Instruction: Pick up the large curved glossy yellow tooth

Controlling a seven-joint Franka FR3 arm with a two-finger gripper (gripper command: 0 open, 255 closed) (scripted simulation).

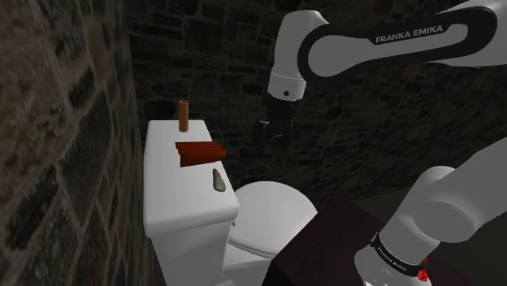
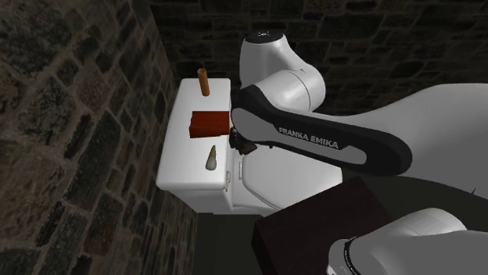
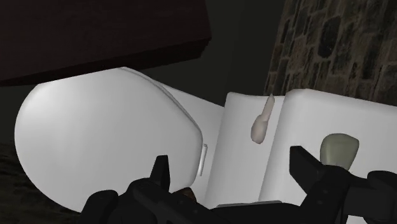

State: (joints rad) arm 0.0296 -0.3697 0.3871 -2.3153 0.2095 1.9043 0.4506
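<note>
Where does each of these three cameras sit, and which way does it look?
Shoulder view: beside the stand, facing the toilet tank by the stone wall; arm and gripper show.
Second exterior view: higher, much the same side, looking down on the tank; the arm crosses it.
Wrist view: on the hand, facing the tank; both black fingers show, apart.
Shared: all three show the pale tooth lying on the tank.

Wrist view: the black gripper (image 3: 230, 159), its fingers spread apart and clasping nothing, looks over a rounded white toilet lid (image 3: 108, 133) near one finger and a white tank (image 3: 318, 114) near the other. A pale grey-green, rounded tooth (image 3: 261, 121) rests on the tank, beyond the fingers and partly hidden by one. A dark maroon box (image 3: 102, 38) lies past the lid, and a stone wall (image 3: 343, 44) stands past the tank.
</note>
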